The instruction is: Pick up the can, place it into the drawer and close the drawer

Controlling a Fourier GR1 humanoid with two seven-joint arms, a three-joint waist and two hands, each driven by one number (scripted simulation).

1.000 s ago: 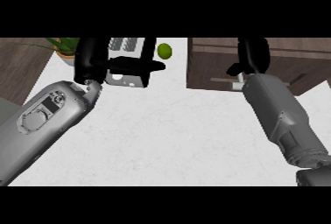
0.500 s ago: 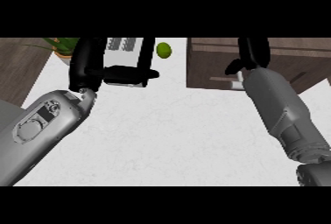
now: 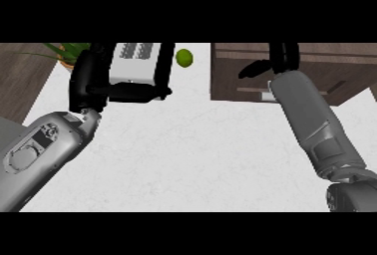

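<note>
white table point(image 3: 191, 164) filled most of the head view, pale and faintly marbled, with dark wood surfaces at upper left and upper right.

toaster-like box: silvery-white, lying at the far edge of the table. its long axis seemed to run away from the viewer, toward the top of the view; a dark grille-like patch showed on its far part. which end pointed where could not be told.

left hand point(image 3: 121, 84): black, raised well forward from the grey left forearm point(image 3: 44, 154), which entered from lower left. fingers stood along the left side of the box, and the thumb or palm bar lay crosswise under its near end. hand not grasping the box.

right hand point(image 3: 274, 61): black, at the upper right over the brown drawer point(image 3: 294, 74) unit, its top cut by the view's upper edge. fingers ran upward, a thumb jutted to the left. whether clenched or released could not be told. grey right forearm point(image 3: 316, 129) ran up from lower right, nearly straight.

small green fruit point(image 3: 185, 58), lime-like, sat just right of the box. green plant point(image 3: 70, 52) leaves showed at upper left beside the left hand.
</note>
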